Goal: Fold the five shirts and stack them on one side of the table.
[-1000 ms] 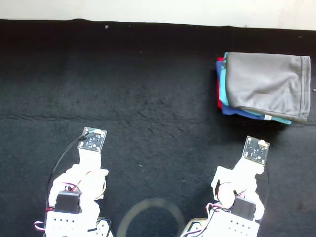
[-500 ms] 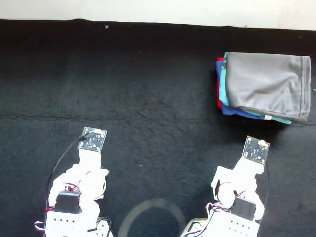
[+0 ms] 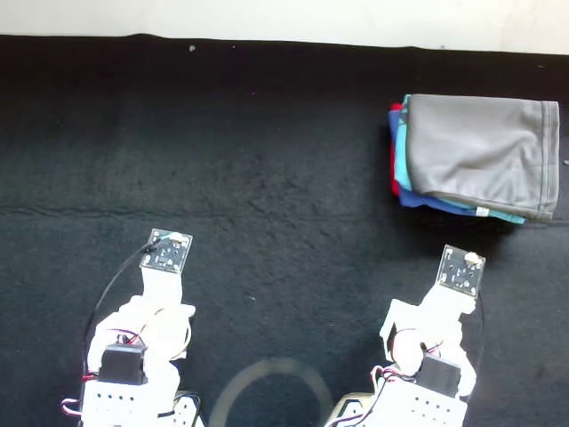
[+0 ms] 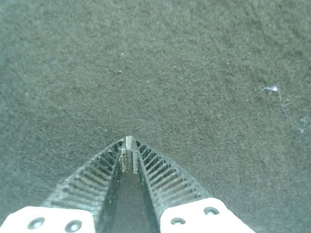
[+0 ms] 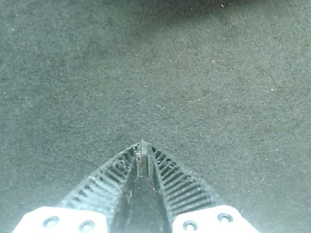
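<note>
Your left gripper (image 4: pixel 129 144) and right gripper (image 5: pixel 142 146) have their fingers pressed together, empty. One stack of shirts (image 3: pixel 480 156), four colours showing, lies ahead of the right fingers.

High view: fixed overhead, looking down on most of the black table cover (image 3: pixel 267 160). Wrist views: close above that cover, facing down and forward along the left gripper (image 4: pixel 129 150) and right gripper (image 5: pixel 143 153) respectively. All three share the cover.
</note>
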